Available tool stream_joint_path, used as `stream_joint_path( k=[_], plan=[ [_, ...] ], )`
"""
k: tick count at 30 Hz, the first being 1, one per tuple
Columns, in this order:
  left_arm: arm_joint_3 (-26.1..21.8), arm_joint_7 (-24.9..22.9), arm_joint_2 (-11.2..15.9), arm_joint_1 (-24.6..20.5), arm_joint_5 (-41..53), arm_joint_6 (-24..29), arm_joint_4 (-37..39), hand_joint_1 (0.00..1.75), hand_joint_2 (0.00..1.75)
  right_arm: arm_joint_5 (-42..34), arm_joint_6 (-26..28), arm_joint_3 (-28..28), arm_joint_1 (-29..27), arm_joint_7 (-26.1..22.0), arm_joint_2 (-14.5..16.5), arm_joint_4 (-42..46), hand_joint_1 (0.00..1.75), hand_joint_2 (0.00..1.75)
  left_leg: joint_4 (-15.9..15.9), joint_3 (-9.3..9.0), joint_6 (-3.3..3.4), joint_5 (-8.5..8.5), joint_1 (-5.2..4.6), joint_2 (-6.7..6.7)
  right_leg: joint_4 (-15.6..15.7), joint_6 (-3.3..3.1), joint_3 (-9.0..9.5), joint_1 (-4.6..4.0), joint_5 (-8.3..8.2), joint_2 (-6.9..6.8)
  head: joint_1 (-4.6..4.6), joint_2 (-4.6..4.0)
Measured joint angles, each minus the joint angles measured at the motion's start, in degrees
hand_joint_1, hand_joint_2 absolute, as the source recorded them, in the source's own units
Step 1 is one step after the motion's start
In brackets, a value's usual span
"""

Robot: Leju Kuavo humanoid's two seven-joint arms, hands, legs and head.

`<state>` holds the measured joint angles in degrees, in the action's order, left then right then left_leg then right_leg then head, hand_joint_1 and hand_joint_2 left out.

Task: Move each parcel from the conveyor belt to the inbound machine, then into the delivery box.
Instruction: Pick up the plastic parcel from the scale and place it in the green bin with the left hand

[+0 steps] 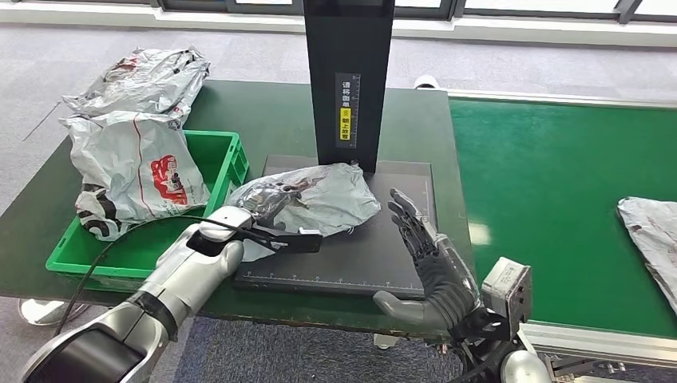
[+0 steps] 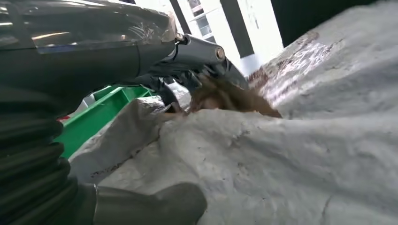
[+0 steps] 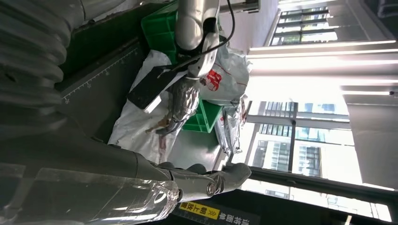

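A crumpled grey parcel point(image 1: 319, 199) lies on the black platform point(image 1: 375, 255) of the inbound machine, in front of its dark column point(image 1: 349, 80). My left hand point(image 1: 262, 209) grips the parcel's left end, fingers point(image 2: 202, 56) over the top and thumb point(image 2: 155, 206) against the parcel point(image 2: 281, 164). In the right wrist view the same fingers point(image 3: 180, 101) rest on the parcel point(image 3: 141, 122). My right hand point(image 1: 427, 255) stands open and upright a little to the right of the parcel, not touching it. Another grey parcel point(image 1: 651, 231) lies on the green conveyor belt point(image 1: 551, 183) at the far right.
A green crate point(image 1: 231, 155) left of the platform holds a white parcel with red print point(image 1: 136, 171). Another grey parcel point(image 1: 148, 80) lies behind it on the dark green table. The machine's column rises just behind the platform.
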<state>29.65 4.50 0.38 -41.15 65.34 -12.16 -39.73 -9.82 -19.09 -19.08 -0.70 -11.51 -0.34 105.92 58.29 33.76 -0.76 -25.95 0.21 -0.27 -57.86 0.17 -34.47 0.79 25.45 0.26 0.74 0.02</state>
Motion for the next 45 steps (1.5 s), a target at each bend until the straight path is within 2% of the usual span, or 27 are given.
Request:
stream_joint_path(
  k=[8, 28, 31, 34, 36, 41, 45],
  plan=[
    [2.2, 1.6, -0.3, -4.0, -0.5, -0.6, 7.7, 1.75, 1.75, -1.4, -1.0, 0.0, -0.4, -1.0, 0.1, 0.0, 0.00, 1.75, 0.0, 0.02, 0.00, 0.00, 0.00, 0.00, 0.0, 0.00, -0.01, 0.00, 0.01, 0.00, 0.01, -0.01],
    [6.6, 1.9, -0.8, -4.9, 0.5, -1.4, 12.2, 1.75, 1.75, -1.6, 0.1, 0.6, -1.1, -0.8, 0.1, 0.4, 0.00, 1.75, 0.0, 0.00, 0.00, 0.00, 0.00, -0.01, 0.0, 0.00, 0.01, 0.00, 0.01, -0.01, 0.01, 0.00],
    [6.8, 0.9, -0.8, -4.9, -0.2, 2.5, 11.8, 1.75, 1.75, -1.3, 1.6, 1.4, -2.4, -1.2, 0.1, 1.3, 0.00, 1.75, 0.0, 0.01, 0.00, 0.01, 0.00, -0.02, 0.0, 0.00, 0.01, 0.00, 0.00, -0.02, 0.01, -0.01],
    [6.3, -2.1, -0.1, -4.9, -1.9, 10.3, 7.7, 1.75, 1.75, -0.5, 3.8, 2.5, -4.5, -1.8, 0.1, 3.1, 0.00, 1.75, 0.0, 0.09, 0.00, 0.04, 0.00, -0.06, 0.0, 0.00, -0.01, 0.00, 0.00, -0.04, 0.01, -0.02],
    [5.1, -4.5, 0.9, -5.1, -2.7, 14.3, 2.8, 1.75, 1.75, 0.1, 5.2, 3.1, -5.6, -1.8, 0.1, 4.4, 0.00, 1.75, 0.0, 0.11, -0.02, 0.04, 0.00, -0.05, 0.0, 0.00, -0.04, 0.00, 0.00, -0.03, 0.02, -0.01],
    [-0.6, -9.1, 3.8, -5.6, -4.1, 19.8, -12.2, 1.75, 1.75, 1.3, 9.1, 4.5, -6.4, -0.9, 0.4, 6.5, 0.00, 1.75, 0.0, 0.13, -0.02, 0.04, 0.00, 0.00, 0.0, -0.01, -0.09, 0.00, 0.00, 0.00, 0.01, -0.01],
    [-6.1, -9.2, 6.1, -5.4, -5.4, 23.9, -21.8, 1.75, 0.00, 0.8, 11.5, 4.9, -6.9, -2.1, 0.4, 6.9, 0.00, 1.75, 0.0, 0.12, -0.02, 0.04, 0.01, 0.00, 0.0, -0.01, -0.09, -0.02, 0.01, 0.02, 0.00, -0.01]
  ],
)
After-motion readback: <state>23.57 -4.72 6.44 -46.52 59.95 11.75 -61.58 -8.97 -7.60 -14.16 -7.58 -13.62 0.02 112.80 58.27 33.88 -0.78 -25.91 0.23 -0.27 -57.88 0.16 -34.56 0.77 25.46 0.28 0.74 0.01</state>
